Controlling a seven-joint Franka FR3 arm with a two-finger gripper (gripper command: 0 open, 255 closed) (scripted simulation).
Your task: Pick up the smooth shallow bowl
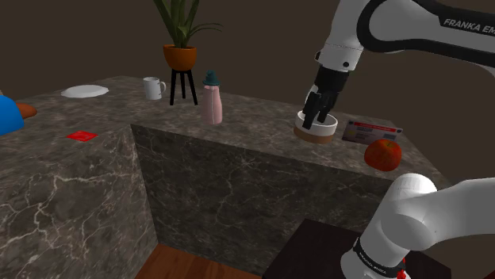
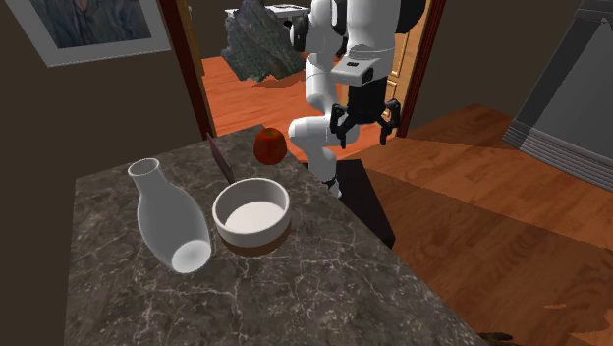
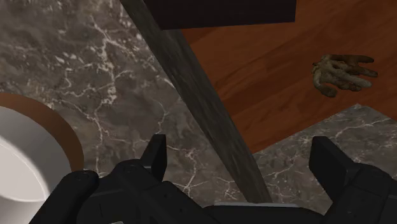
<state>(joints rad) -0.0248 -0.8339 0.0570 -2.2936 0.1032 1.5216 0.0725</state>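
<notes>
A white bowl (image 1: 317, 129) with a brown base stands on the dark marble counter (image 1: 238, 158), near its edge. In the second exterior view the bowl (image 2: 252, 214) sits between a white vase and the counter's edge. My black gripper (image 1: 320, 113) hangs above the counter and is open, with nothing between its fingers. The second exterior view shows the gripper (image 2: 362, 123) well above the surface, out past the counter's edge. In the wrist view the bowl (image 3: 25, 159) lies off to the side of one finger (image 3: 154, 156), not between the two, and the gripper (image 3: 238, 159) looks down on the counter's edge and the wooden floor.
A red apple (image 1: 383, 154) and a leaning card (image 1: 371, 131) lie close to the bowl. Further along stand a pale bottle-shaped vase (image 1: 210, 103), a potted plant (image 1: 181, 47), a white mug (image 1: 153, 87) and a flat white dish (image 1: 85, 91). A brownish object (image 3: 340, 73) lies on the floor.
</notes>
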